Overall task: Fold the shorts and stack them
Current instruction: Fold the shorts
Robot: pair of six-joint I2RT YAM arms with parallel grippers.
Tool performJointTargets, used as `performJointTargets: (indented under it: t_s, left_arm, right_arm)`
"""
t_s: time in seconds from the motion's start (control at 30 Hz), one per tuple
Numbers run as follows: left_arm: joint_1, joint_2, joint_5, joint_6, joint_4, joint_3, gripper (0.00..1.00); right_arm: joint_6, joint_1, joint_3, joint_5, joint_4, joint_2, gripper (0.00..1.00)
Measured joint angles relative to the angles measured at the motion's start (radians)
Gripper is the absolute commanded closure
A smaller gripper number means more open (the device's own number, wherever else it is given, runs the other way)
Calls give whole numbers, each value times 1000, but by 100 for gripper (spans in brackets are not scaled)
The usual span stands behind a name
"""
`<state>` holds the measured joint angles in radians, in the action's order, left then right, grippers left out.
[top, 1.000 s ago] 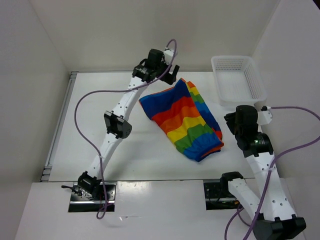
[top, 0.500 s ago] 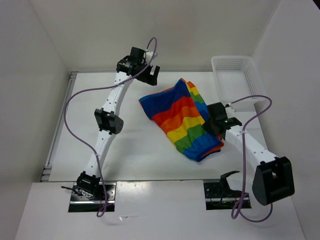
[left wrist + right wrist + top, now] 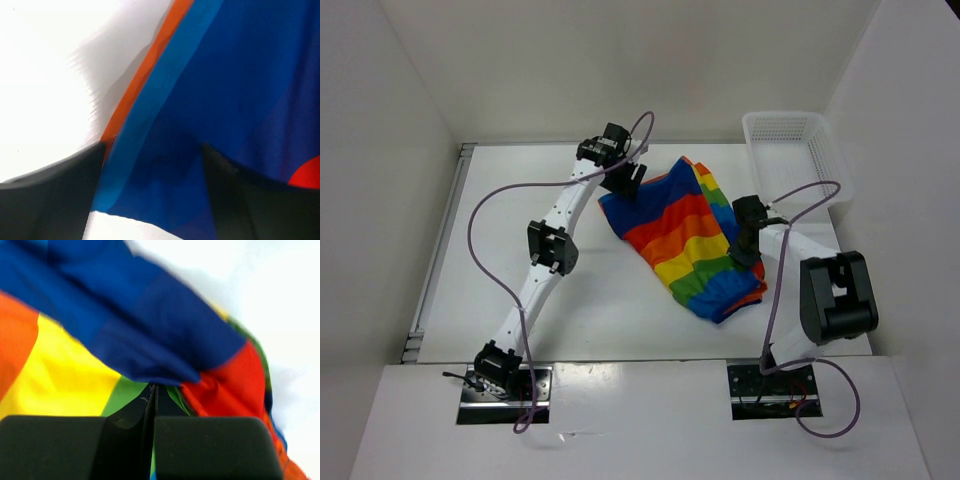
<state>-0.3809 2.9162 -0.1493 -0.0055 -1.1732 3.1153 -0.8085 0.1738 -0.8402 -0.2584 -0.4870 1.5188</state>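
Note:
The rainbow-striped shorts [image 3: 685, 235] lie flat in the middle of the table. My left gripper [image 3: 625, 180] is low over their far-left blue corner. In the left wrist view its jaws are open, and the blue cloth with its orange hem [image 3: 165, 125] lies between the two dark fingers [image 3: 50, 200]. My right gripper [image 3: 748, 245] is at the right edge of the shorts. Its jaws are shut, with the tips [image 3: 152, 387] pinched into the cloth under a blue fold [image 3: 150, 335], green and red beside them.
A white mesh basket [image 3: 790, 155] stands at the back right, just beyond the right arm. White walls enclose the table on the left, back and right. The right arm's elbow [image 3: 835, 295] sits near the table's front right.
The right arm swung in from the front right and shut at the shorts' right edge. The left gripper drew back to the left, then came down over the blue corner, its jaws narrowing a little.

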Motion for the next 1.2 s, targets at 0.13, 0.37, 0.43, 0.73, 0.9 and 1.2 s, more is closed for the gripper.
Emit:
performJointTargets:
  t_s: [0.13, 0.37, 0.43, 0.73, 0.9, 1.2]
  left_arm:
    - [-3, 3, 15, 1, -5, 0, 50]
    - [0, 28, 21, 5, -49, 2, 99]
    - [10, 28, 21, 2, -60, 3, 100]
    - [165, -330, 21, 1, 17, -682, 100]
    - [177, -843, 93, 1, 206, -1498, 100]
    - [188, -1109, -13, 3, 237, -1815, 50]
  right_arm:
    - [72, -13, -71, -18, 17, 117, 100]
    - [153, -15, -150, -37, 29, 192, 100]
    - [170, -15, -173, -41, 29, 206, 100]
    - [262, -15, -409, -24, 46, 278, 100]
    - [327, -1, -537, 56, 86, 373, 98]
    - [405, 95, -718, 129, 84, 397, 46]
